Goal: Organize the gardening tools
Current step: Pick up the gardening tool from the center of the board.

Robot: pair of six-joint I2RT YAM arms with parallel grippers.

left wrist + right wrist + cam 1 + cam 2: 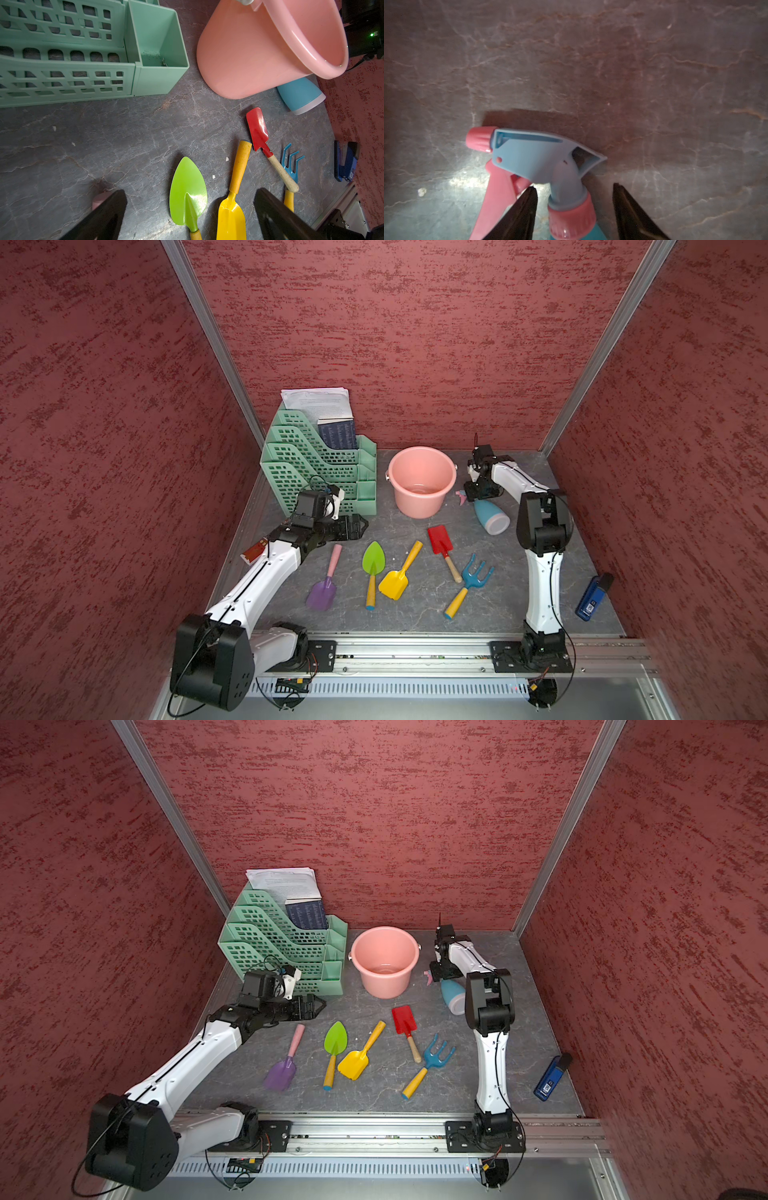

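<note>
In both top views five tools lie in a row on the grey table: purple scoop, green leaf trowel, yellow scoop, red spade and blue fork. The light-blue spray bottle lies on its side right of the bucket. My right gripper points down over its neck, open, one jaw on each side of the pink collar with a gap at both. My left gripper hovers wide open above the trowel's blade, holding nothing.
The pink bucket stands upright at the back middle. The green slotted rack with papers and a book is at the back left, just behind my left gripper. A blue stapler lies by the right wall.
</note>
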